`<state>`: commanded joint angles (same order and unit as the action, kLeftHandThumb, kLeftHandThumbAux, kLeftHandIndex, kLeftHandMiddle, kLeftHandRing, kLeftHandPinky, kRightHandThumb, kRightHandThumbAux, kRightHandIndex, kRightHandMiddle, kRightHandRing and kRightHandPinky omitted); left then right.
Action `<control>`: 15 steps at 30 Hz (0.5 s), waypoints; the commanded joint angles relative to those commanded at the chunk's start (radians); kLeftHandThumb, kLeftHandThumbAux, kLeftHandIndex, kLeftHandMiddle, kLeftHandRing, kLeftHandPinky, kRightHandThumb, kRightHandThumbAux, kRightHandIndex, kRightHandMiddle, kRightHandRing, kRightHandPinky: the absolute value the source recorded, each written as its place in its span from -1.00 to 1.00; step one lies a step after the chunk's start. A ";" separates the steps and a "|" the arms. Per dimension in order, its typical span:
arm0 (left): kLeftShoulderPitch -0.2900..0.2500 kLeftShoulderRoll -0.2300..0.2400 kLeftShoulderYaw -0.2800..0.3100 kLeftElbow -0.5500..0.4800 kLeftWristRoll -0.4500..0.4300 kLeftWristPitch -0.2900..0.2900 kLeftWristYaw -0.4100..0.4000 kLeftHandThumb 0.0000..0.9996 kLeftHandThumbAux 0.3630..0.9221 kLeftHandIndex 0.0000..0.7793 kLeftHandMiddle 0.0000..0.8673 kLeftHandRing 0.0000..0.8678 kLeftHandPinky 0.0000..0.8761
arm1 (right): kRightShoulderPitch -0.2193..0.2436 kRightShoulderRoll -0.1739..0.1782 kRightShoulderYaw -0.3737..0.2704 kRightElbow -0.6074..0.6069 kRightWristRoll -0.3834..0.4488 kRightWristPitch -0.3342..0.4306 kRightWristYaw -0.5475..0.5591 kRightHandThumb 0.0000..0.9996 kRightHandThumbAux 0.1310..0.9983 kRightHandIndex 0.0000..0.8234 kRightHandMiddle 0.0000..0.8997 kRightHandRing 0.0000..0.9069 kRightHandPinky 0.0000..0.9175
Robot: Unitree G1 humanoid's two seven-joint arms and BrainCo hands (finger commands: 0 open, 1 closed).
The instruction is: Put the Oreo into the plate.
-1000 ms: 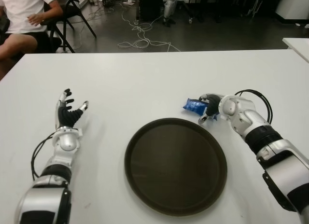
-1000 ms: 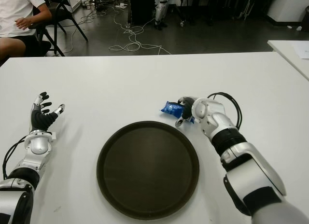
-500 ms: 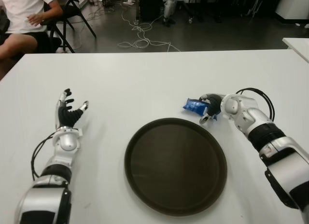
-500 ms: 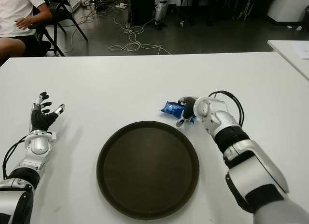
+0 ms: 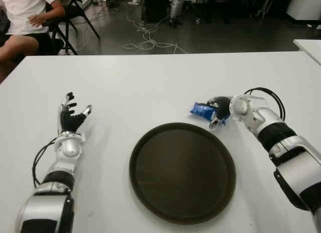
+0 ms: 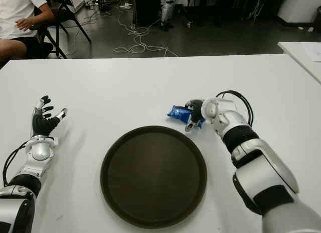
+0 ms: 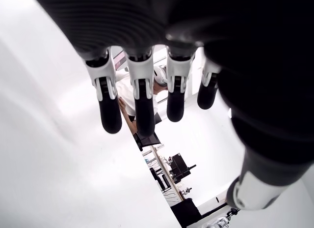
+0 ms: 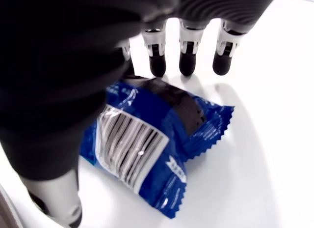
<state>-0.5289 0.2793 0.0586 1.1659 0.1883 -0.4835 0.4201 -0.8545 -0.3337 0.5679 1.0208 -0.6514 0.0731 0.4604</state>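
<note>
The Oreo is a blue packet (image 5: 200, 110) lying on the white table (image 5: 150, 87) just beyond the far right rim of the dark round plate (image 5: 183, 172). My right hand (image 5: 216, 112) sits over the packet's right end. In the right wrist view the packet (image 8: 147, 149) lies under the palm, barcode up. The fingertips (image 8: 189, 63) reach past it and the thumb (image 8: 59, 198) stands on its other side. The fingers are spread and not closed on it. My left hand (image 5: 71, 117) shows open at the table's left, fingers (image 7: 140, 100) straight, holding nothing.
A person (image 5: 25, 17) sits on a chair beyond the table's far left corner. Cables (image 5: 145, 39) lie on the floor behind the table. Another white table's corner (image 5: 308, 44) shows at the far right.
My right forearm has swung slightly to the right and back while the hand stays over the packet. The packet and my left hand have not moved.
</note>
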 joint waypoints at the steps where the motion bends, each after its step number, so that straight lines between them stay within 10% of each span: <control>1: 0.000 0.000 0.000 0.000 0.000 -0.001 0.000 -0.53 0.20 -0.77 -0.64 -0.59 -0.50 | -0.001 0.001 0.000 0.005 0.000 -0.002 -0.001 -1.00 0.48 -0.87 -0.80 -0.93 -1.00; 15: 0.001 0.002 0.002 0.000 -0.005 -0.004 -0.010 -0.49 0.21 -0.76 -0.64 -0.57 -0.46 | -0.019 0.024 -0.013 0.067 0.004 -0.020 -0.045 -1.00 0.47 -0.87 -0.80 -0.93 -1.00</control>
<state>-0.5275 0.2812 0.0611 1.1655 0.1836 -0.4877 0.4105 -0.8738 -0.3099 0.5554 1.0877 -0.6475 0.0533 0.4158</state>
